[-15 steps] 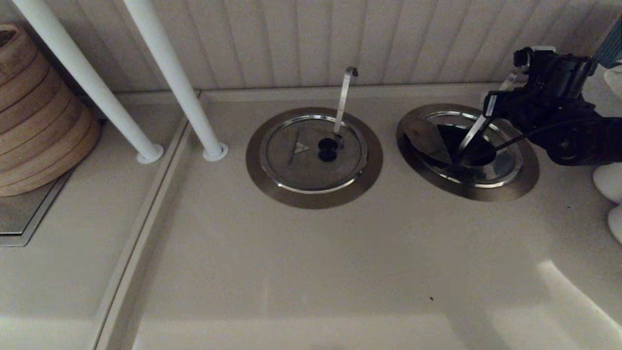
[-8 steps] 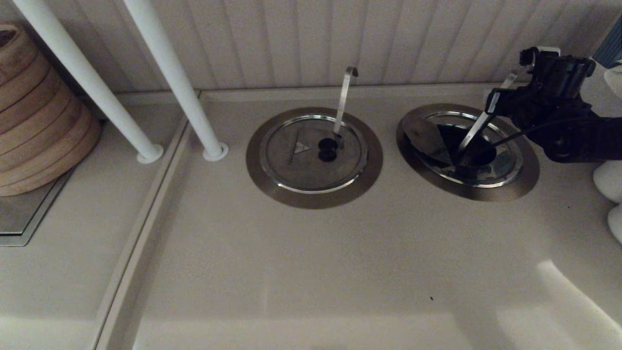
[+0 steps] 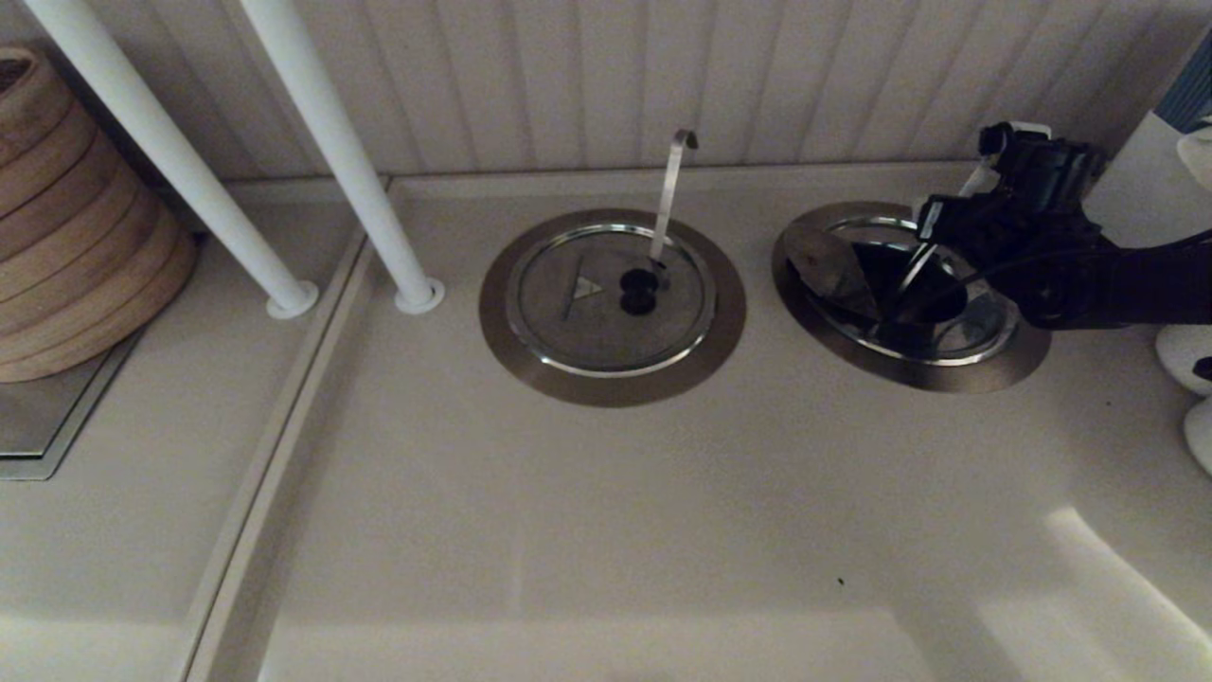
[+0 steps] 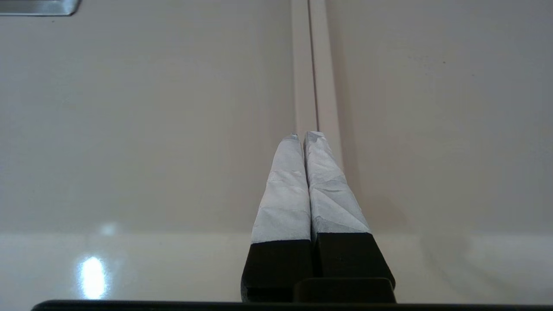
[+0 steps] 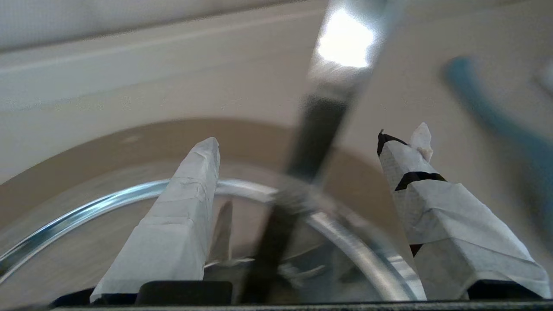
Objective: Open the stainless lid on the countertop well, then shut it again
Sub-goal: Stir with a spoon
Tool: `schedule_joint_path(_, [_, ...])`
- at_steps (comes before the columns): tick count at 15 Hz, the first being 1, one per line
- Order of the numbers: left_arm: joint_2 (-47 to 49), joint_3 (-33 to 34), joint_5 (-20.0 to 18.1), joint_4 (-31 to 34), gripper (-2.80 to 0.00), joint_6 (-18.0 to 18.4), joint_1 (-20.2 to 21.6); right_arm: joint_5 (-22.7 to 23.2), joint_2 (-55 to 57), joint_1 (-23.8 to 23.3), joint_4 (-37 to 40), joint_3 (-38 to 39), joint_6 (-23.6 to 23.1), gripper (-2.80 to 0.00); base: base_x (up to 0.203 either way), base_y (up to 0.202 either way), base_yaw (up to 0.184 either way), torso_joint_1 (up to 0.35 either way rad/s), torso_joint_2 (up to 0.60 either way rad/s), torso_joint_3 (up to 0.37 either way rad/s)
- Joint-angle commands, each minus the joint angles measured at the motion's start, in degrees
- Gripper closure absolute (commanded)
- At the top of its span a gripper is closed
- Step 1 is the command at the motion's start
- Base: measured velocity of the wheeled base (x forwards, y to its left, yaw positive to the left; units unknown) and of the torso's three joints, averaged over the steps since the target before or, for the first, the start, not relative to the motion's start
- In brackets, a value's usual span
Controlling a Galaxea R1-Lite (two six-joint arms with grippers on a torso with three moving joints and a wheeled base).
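My right gripper [image 5: 298, 142] hangs over the dark, steel-ringed countertop well [image 3: 1027, 355], jaws wide astride the straight steel utensil handle [image 5: 322, 116]. The round stainless lid [image 3: 833, 270] stands folded open there. My left gripper [image 4: 307, 137], jaws pressed together, hovers above the beige counter [image 4: 129, 129].

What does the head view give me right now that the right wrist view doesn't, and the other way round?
Head view only: the round stainless lid folded up over the dark countertop well, the closed twin lid with black double knob, its hook-tipped handle, two white poles and stacked bamboo steamers.

Right wrist view only: the right gripper is open, its taped fingers either side of the straight steel utensil handle without touching it.

Both: that handle, the well's steel rim and the beige countertop.
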Motion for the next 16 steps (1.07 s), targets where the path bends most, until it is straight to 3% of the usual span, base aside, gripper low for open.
schedule_joint_path(1, [0.1, 0.0, 0.0, 0.1, 0.0, 0.0, 0.0, 0.4, 1.0, 0.1, -0.1, -0.1, 0.4, -2.8, 0.0, 0.0, 0.0, 0.0, 0.0, 0.0])
schedule_joint_path(5, [0.1, 0.0, 0.1, 0.0, 0.0, -0.1, 0.0, -0.8, 1.0, 0.8, -0.2, -0.3, 0.3, -2.8, 0.0, 0.0, 0.0, 0.0, 0.0, 0.0])
schedule_joint_path(10, [0.1, 0.0, 0.0, 0.0, 0.0, 0.0, 0.0, -9.3, 1.2, 3.0, 0.8, -2.4, 0.0, -2.8, 0.0, 0.0, 0.0, 0.0, 0.0, 0.0])
schedule_joint_path(16, [0.1, 0.0, 0.0, 0.1, 0.0, 0.0, 0.0, -11.4, 2.7, 3.4, 0.8, -3.9, 0.0, -2.8, 0.0, 0.0, 0.0, 0.0, 0.0, 0.0])
